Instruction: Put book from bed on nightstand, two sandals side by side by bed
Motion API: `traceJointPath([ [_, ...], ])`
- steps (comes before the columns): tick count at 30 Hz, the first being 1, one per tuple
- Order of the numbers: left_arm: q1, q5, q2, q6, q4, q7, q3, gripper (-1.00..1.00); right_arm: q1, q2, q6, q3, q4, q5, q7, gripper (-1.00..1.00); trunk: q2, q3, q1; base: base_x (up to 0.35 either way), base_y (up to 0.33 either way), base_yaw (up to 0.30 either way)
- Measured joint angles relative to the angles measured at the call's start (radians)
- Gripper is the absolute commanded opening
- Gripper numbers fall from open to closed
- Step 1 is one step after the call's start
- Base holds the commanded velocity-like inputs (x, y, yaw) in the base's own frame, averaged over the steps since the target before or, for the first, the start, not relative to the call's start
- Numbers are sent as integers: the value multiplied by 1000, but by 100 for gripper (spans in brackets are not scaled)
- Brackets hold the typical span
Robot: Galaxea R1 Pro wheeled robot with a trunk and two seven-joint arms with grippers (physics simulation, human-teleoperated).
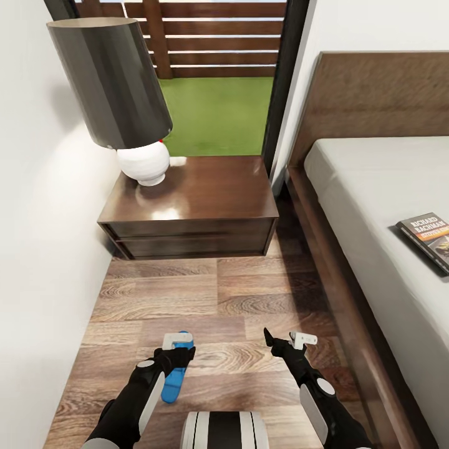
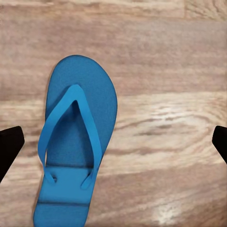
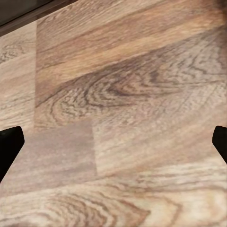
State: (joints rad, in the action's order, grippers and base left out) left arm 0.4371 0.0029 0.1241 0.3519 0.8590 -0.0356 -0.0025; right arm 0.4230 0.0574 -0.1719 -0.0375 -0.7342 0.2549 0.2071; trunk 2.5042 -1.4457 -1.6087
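One sandal [image 2: 73, 142] lies flat under the spread left claw [image 2: 113, 144].

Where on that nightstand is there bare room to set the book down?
The nightstand is bare across its middle and the side nearest the bed, up to the window frame. The lamp crowds the corner by the wall. The book lies on the mattress.

One blue sandal [image 1: 175, 375] on the floor (partly under the left arm, so a second could be hidden). One book [image 1: 429, 239], one bed [image 1: 380, 206], one nightstand [image 1: 206, 209], one lamp [image 1: 118, 93], two grippers.
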Motion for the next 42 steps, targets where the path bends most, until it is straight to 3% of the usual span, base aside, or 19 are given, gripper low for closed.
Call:
traceJointPath([
  [30, 0, 1, 0, 0, 2, 0, 0, 100, 0, 0, 0, 0, 0, -1, 0, 100, 0, 0, 0, 0, 0, 0],
  [38, 0, 1, 0, 0, 2, 0, 0, 100, 0, 0, 0, 0, 0, 0, 0, 100, 2, -31, -4, 0, 0, 0],
  [42, 0, 1, 0, 0, 3, 0, -1, 100, 0, 0, 0, 0, 0, -1, 0, 100, 2, -31, -4, 0, 0, 0],
])
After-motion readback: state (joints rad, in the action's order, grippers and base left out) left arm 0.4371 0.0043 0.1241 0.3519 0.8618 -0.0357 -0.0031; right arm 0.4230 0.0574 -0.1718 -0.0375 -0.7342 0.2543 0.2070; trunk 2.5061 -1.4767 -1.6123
